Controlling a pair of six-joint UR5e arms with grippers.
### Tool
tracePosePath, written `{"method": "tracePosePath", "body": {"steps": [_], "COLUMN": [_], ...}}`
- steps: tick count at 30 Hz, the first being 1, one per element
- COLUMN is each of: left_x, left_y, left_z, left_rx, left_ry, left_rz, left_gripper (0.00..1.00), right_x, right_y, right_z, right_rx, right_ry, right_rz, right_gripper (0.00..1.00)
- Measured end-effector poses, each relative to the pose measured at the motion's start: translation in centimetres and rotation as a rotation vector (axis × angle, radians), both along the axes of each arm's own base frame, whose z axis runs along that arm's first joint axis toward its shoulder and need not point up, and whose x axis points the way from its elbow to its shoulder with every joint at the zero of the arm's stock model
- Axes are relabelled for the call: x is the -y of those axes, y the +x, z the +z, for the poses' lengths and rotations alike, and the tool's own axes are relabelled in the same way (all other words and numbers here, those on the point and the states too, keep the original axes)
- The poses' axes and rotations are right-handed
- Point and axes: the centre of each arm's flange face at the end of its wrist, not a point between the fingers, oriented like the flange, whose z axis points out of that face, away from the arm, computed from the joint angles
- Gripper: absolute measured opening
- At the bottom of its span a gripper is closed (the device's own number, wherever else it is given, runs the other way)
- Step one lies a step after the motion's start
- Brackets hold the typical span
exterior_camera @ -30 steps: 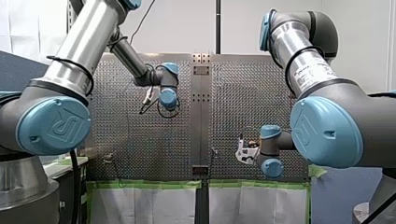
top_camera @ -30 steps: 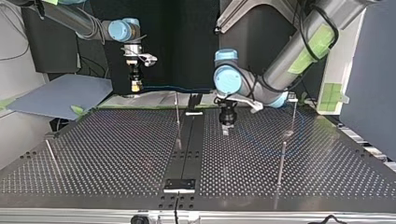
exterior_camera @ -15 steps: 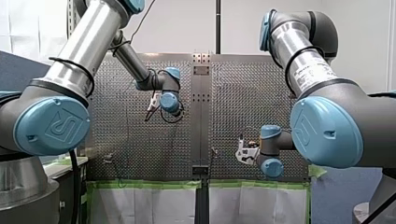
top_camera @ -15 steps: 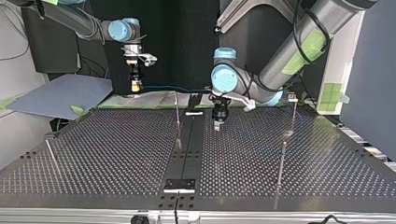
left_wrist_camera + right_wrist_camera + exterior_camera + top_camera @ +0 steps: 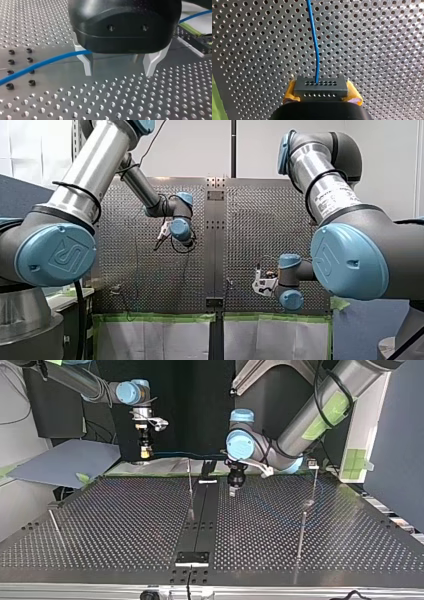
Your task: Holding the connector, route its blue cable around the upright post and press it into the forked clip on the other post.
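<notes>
Right gripper (image 5: 321,96): yellow pads (image 5: 353,96) clamped on the connector (image 5: 320,85).
Blue cable (image 5: 313,32): leaves the connector, running ahead.
Left gripper (image 5: 118,68): fingers (image 5: 86,63) spread; cable reaches one finger's outer side.

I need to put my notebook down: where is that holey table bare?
In the top view, the stretch between the thin post at its left edge and the centre post is bare. Crowded around the left hand and blue cable.
</notes>
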Motion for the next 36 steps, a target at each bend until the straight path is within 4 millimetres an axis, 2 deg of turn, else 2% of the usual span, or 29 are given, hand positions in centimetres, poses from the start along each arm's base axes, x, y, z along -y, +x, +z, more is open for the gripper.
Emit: {"method": "tracePosePath", "body": {"steps": [6,19,30,36], "left_x": [-0.1,0.0,0.1,0.0], "left_y": [-0.1,-0.1,-0.1,-0.3], "left_z": [-1.4,-7.5,-8.7,-10.9], "left_rx": [-0.02,-0.093,-0.104,-0.136], "left_ry": [0.026,0.077,0.072,0.088], "left_rz": [0.03,0.044,0.043,0.044], "left_gripper": [0.99,0.99,0.99,0.99], "right_x": [0.0,-0.2,-0.2,-0.2], "right_y": [0.0,0.2,0.3,0.3], "right_z": [0.0,0.0,0.0,0.0], "right_rx": [0.0,-0.005,-0.008,-0.007], "right_ry": [0.0,0.001,0.003,0.002], "right_rz": [0.0,0.004,0.004,0.004], "right_gripper": [0.31,0.31,0.31,0.31]}}
